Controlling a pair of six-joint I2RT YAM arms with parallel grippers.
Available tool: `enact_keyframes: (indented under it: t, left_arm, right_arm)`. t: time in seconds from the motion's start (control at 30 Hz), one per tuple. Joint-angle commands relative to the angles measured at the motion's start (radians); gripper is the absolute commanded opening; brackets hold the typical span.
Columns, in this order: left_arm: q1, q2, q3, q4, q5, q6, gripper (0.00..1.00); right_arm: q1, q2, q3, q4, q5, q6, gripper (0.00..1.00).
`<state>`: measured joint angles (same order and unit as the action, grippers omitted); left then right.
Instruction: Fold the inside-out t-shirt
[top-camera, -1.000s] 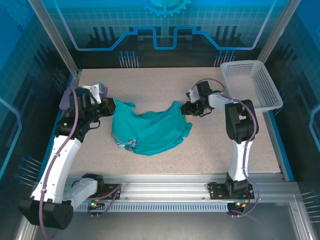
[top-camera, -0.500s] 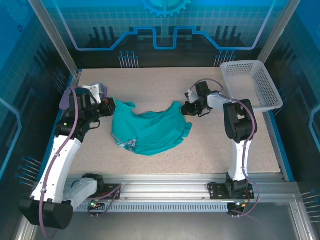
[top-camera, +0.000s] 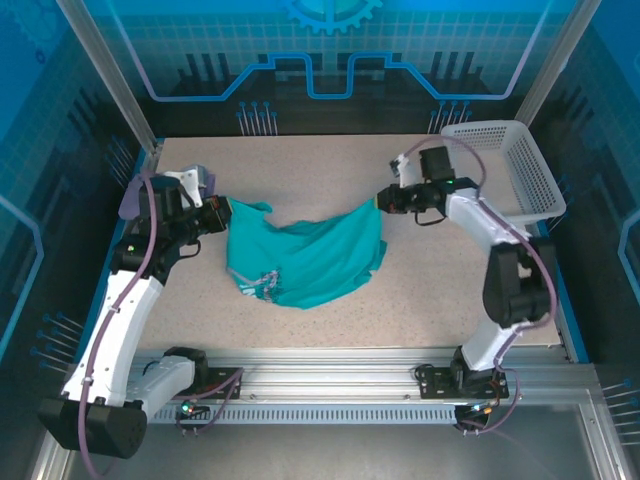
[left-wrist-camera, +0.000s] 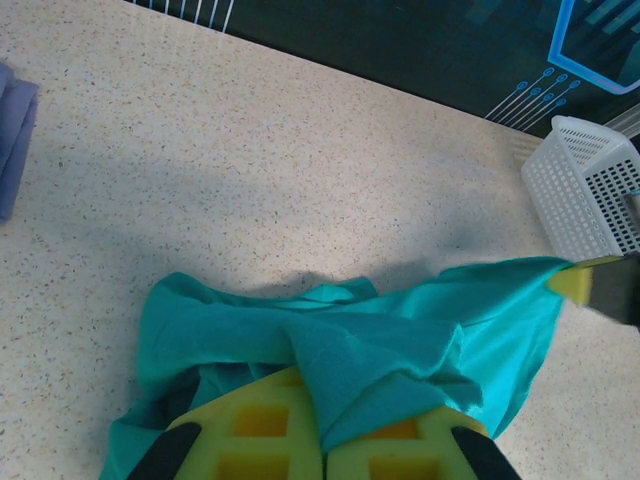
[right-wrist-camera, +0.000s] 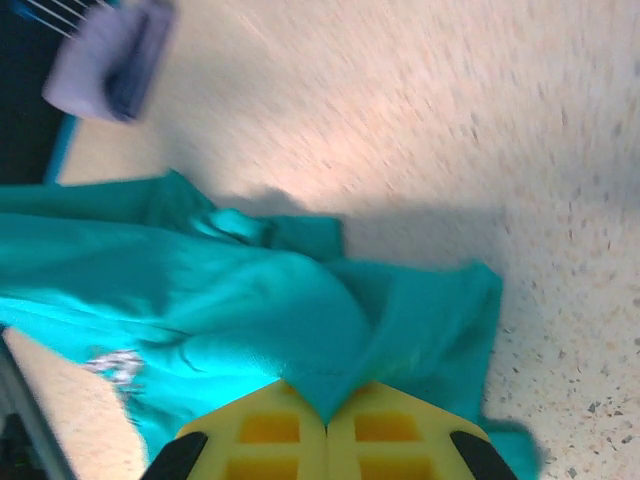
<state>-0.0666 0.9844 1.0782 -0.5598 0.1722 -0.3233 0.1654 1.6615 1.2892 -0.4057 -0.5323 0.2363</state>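
t-shirt: the teal inside-out t-shirt (top-camera: 310, 260) is lying bunched near the middle of the bench (top-camera: 300, 165), a little toward its left edge, with its far edge sagging in a curve between 2 grippers.
left gripper: the left gripper (top-camera: 228, 212) is holding the shirt's left end close to the bench's left edge, its jaws pressed together on a fold; in the left wrist view the teal cloth is bulging up between its yellow pads (left-wrist-camera: 260, 435).
right gripper: the right gripper (top-camera: 382, 200) is pinching the shirt's right corner, its jaws clamped on the cloth, right of centre and toward the far-right corner.
pale patch: a small pale patch (top-camera: 262, 285) is showing on the near-left part of the cloth.
basket: a white basket (top-camera: 505, 165) is sitting at the far-right corner, near the right arm.
lavender garment: 1 folded lavender garment (top-camera: 130, 200) is lying at the left edge, partly behind the left arm.
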Motion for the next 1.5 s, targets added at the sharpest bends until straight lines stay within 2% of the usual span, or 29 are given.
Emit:
enact_keyframes:
  t: [0.0,0.23,0.4,0.5,0.57,0.67,0.83,0.97,1.17,1.33,1.47]
  left_arm:
    - [0.02,-0.031,0.113,-0.014,-0.02,-0.032,0.0]
    - [0.051,-0.075,0.421,-0.102,-0.125,-0.007,0.0]
    - [0.054,-0.118,0.571,-0.135,-0.291,0.043,0.0]
    - [0.053,-0.081,0.589,-0.145,-0.316,0.053,0.0]
    - [0.053,-0.026,0.559,-0.119,-0.31,0.049,0.0]
    - [0.053,0.116,0.545,-0.059,-0.312,0.046,0.0]
    - [0.054,0.378,0.72,-0.022,-0.315,0.043,0.0]
    - [0.054,0.473,0.86,-0.038,-0.276,0.024,0.0]
    - [0.054,0.341,0.812,0.024,-0.242,0.017,0.0]
    - [0.054,0.103,0.675,0.112,-0.225,-0.016,0.0]
    - [0.054,-0.046,0.636,0.134,-0.2,-0.031,0.0]
  right_arm:
    - [-0.033,-0.172,0.023,0.0,-0.084,0.016,0.0]
    - [-0.086,-0.484,0.129,-0.156,-0.041,-0.026,0.0]
    - [-0.113,-0.681,0.19,-0.278,0.1,-0.091,0.0]
    - [-0.117,-0.74,0.181,-0.271,0.173,-0.097,0.0]
    - [-0.118,-0.735,0.137,-0.204,0.2,-0.081,0.0]
    - [-0.123,-0.628,0.105,-0.098,0.215,-0.058,0.0]
    - [-0.133,-0.381,0.225,0.006,0.227,-0.023,0.0]
    - [-0.136,-0.285,0.33,0.012,0.204,-0.006,0.0]
    - [-0.135,-0.364,0.34,-0.035,0.223,-0.046,0.0]
    - [-0.136,-0.553,0.273,-0.069,0.252,-0.063,0.0]
    - [-0.136,-0.709,0.256,-0.115,0.285,-0.073,0.0]
